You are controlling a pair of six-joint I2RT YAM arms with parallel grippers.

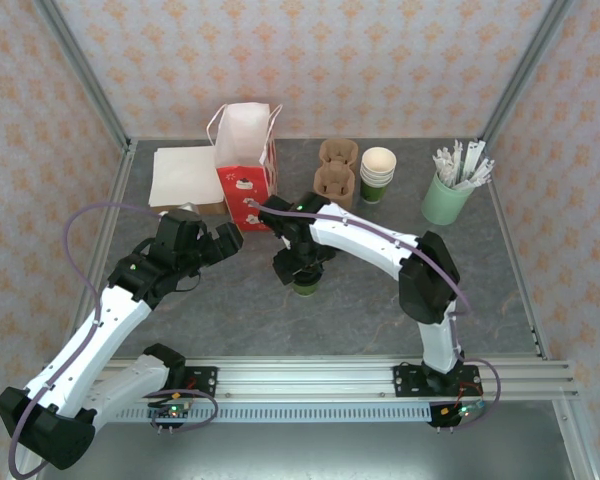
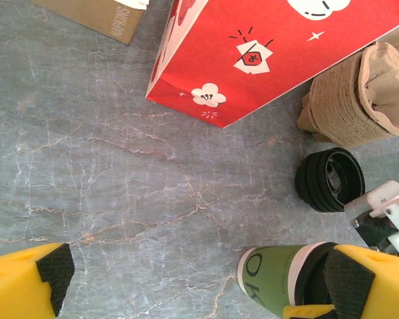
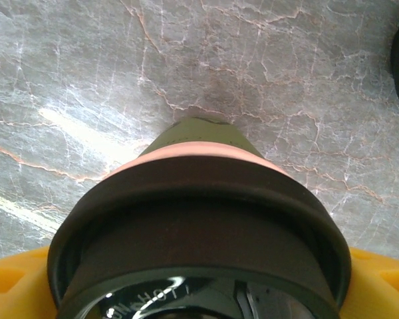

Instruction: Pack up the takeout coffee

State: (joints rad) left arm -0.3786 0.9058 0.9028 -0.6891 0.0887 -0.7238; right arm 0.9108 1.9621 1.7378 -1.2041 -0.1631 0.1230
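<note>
- R pincer (image 1: pixel 300 268) hangs over mid-table, right above the takeout coffee (image 1: pixel 306 288). The cup stands on the table (image 1: pixel 240 320) btwn the two arms, near the red bag (image 1: pixel 248 178) but not in it. Coming from above makes sense: the lid end is the free part to grab, and a top hold would let the cup go down into the bag's open mouth.
- Same top view: L pincer (image 1: pixel 223 241) has jaws apart, near the bag's foot, holding nothing. Prob. parked there to steady the bag, but that's a guess. Pulp carriers (image 1: pixel 335 168), stack of lidless cups (image 1: pixel 377 175) & stick holder (image 1: pixel 446 198) sit along the back, clear of the work.
- L wrist view: L pincer (image 2: pixel 199 279) is wide apart, w/ bare table btwn its pads (image 2: pixel 53 269). The takeout coffee (image 2: pixel 269 279) shows low right, partly behind the far pad; judging by the top view it's beyond the jaws, not in them. A stack of spare black lids stands just beside a pulp carrier.
- R wrist view: R pincer (image 3: pixel 199 292) straddles the coffee's black lid, one yellow finger each side, hard by the rim. Can't tell if it's clamped or a hair off. The cup body tapers away to the table, so it's on its base.
</note>
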